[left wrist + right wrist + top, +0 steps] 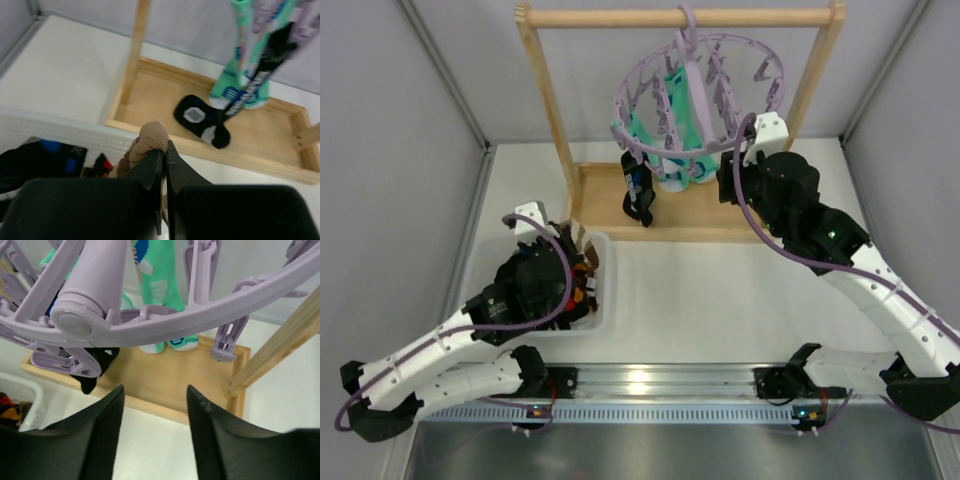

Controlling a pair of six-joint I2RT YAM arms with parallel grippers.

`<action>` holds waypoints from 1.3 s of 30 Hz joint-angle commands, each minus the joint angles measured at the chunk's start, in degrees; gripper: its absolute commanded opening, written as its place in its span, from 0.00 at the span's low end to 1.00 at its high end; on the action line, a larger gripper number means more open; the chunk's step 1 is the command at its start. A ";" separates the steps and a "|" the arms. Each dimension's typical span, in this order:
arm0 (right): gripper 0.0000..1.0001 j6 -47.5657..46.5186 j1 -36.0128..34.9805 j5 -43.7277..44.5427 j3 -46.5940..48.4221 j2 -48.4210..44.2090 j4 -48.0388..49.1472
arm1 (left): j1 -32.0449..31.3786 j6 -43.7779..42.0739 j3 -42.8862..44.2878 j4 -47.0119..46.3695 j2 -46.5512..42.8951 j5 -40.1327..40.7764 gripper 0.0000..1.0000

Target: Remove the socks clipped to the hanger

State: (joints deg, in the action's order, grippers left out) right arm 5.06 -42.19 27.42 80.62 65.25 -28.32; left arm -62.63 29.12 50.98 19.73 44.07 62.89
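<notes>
The lavender hanger (695, 95) hangs by its hook from the wooden rail. Teal-mint socks (672, 130) and a dark sock (638, 192) are still clipped to it. My left gripper (578, 272) is over the white bin, shut on a brown ribbed sock (149, 141); in the left wrist view (165, 148) the jaws are pressed together on the fabric. My right gripper (730, 172) is open and empty, just below the hanger's right rim. In the right wrist view (155, 390) the ring (165, 322), a teal sock (157, 285) and the dark sock (95, 365) hang above and ahead of it.
A white bin (605, 300) at the left holds argyle and dark socks (45, 160). The wooden frame has a raised base tray (605, 205) and two posts (280, 345). Empty clips (225, 342) dangle from the ring. Grey walls close both sides.
</notes>
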 commanded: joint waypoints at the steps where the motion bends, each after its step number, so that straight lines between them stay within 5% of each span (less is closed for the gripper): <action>1: 0.54 1.53 1.32 -6.94 0.15 -1.27 2.30 | 8.37 8.05 1.14 13.92 -0.22 -0.39 0.00; 6: 0.64 1.80 1.94 -7.91 0.15 -1.80 2.04 | 29.11 10.77 -2.81 14.82 -1.27 -15.60 0.00; 10: 0.76 1.80 2.20 -7.82 0.15 -1.45 1.42 | 30.64 15.60 -8.68 15.69 -5.12 -11.24 0.00; 14: 0.99 1.80 2.21 -8.52 -1.07 -1.88 1.86 | 30.81 22.81 -15.89 15.61 -9.00 -6.38 0.00; 20: 0.99 2.24 2.29 -9.40 -3.63 -5.04 1.69 | 30.82 23.35 -16.09 15.52 -7.60 -7.34 0.32; 21: 0.99 2.15 2.29 -9.31 -4.24 -6.18 1.60 | 30.90 23.09 -15.91 15.52 -8.21 -7.69 0.52; 24: 0.99 2.58 2.29 -8.88 -5.73 -8.47 1.60 | 30.90 22.47 -15.65 15.34 -9.62 -9.36 0.76; 25: 0.99 2.59 2.38 -8.61 -6.08 -8.91 1.60 | 30.90 22.21 -15.48 15.34 -9.88 -9.89 0.95; 39: 1.00 2.15 2.47 -7.03 -10.57 -14.19 -0.34 | 30.90 11.66 -6.42 15.34 -9.71 -22.99 0.98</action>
State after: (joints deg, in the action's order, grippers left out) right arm 7.25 -40.69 19.62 69.84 52.62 -28.99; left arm -31.99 44.29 41.08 36.10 33.93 42.78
